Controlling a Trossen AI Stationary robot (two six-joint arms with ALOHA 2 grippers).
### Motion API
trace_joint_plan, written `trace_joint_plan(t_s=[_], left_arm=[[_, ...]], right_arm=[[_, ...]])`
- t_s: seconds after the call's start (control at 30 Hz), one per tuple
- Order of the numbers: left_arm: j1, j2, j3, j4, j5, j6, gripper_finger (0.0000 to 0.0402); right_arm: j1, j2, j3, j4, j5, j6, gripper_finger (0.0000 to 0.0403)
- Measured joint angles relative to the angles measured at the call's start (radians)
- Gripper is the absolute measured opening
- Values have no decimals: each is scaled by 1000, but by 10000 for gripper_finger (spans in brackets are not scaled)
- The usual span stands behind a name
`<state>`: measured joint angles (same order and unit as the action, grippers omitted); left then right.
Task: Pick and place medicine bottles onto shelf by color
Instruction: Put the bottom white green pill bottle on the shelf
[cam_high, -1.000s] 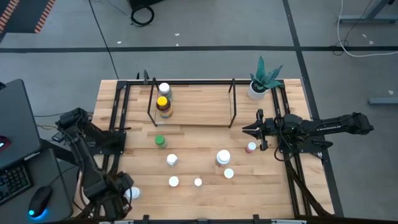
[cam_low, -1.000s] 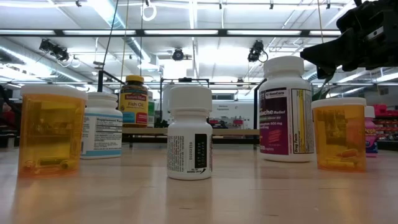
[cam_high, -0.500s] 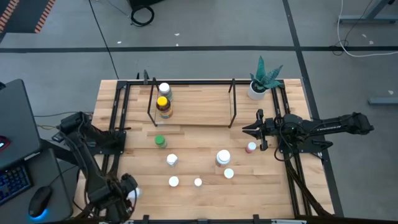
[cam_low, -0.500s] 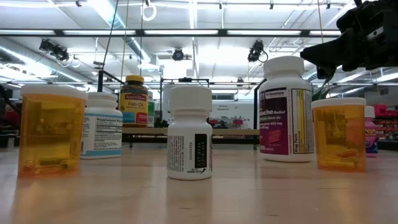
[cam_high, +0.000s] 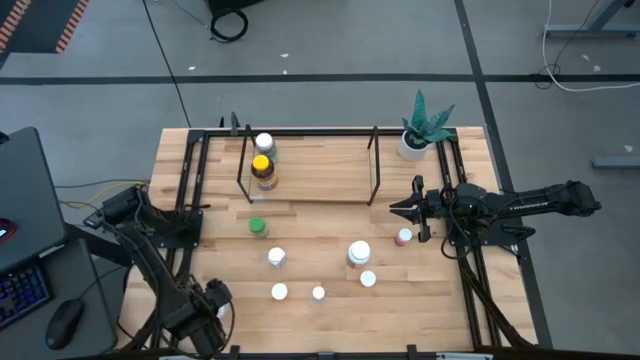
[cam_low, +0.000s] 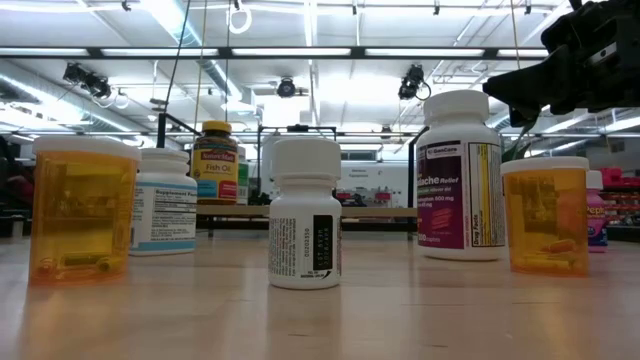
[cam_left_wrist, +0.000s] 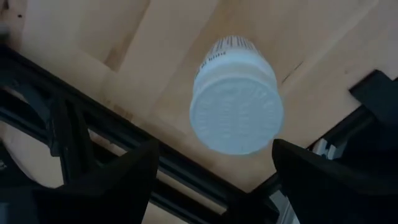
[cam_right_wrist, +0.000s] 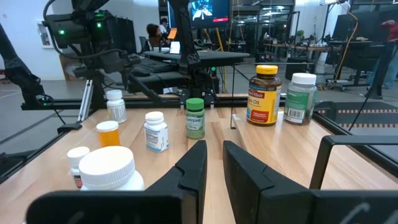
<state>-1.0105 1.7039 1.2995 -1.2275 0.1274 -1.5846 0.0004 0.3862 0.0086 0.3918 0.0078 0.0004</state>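
A white-capped medicine bottle (cam_left_wrist: 236, 112) stands upright on the table near its near left corner. My left gripper (cam_high: 208, 306) hangs over it, open, one finger (cam_left_wrist: 118, 180) on each side, and hides it in the high view. My right gripper (cam_high: 394, 208) waits at the table's right, its fingers close together and holding nothing, beside a white-capped pink bottle (cam_high: 403, 237). The shelf (cam_high: 320, 172) at the far middle carries a white-capped bottle (cam_high: 264, 143) and a yellow-capped bottle (cam_high: 261, 166). A green-capped bottle (cam_high: 258, 228) stands in front of the shelf.
Several white-capped bottles stand mid-table, among them a large one (cam_high: 359, 253) and small ones (cam_high: 279, 292) (cam_high: 318, 293). A potted plant (cam_high: 420, 132) stands at the far right corner. Black frame rods (cam_high: 190, 190) run along the table's left and right edges.
My left gripper has gone toward the table's right edge, from beside the white-capped bottle at the near left corner to right over it, and now covers it in the high view. The bottle has stayed where it was.
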Motion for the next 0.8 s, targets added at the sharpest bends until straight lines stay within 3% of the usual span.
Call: trace_joint_plan(t_s=[0.33,0.8], left_arm=[[32,0,-118,96,0,69,317],[105,-2,-150,144,-44,210,311]], right_arm=[[0,0,0,0,0,0,62],[0,0,0,0,0,0,62]])
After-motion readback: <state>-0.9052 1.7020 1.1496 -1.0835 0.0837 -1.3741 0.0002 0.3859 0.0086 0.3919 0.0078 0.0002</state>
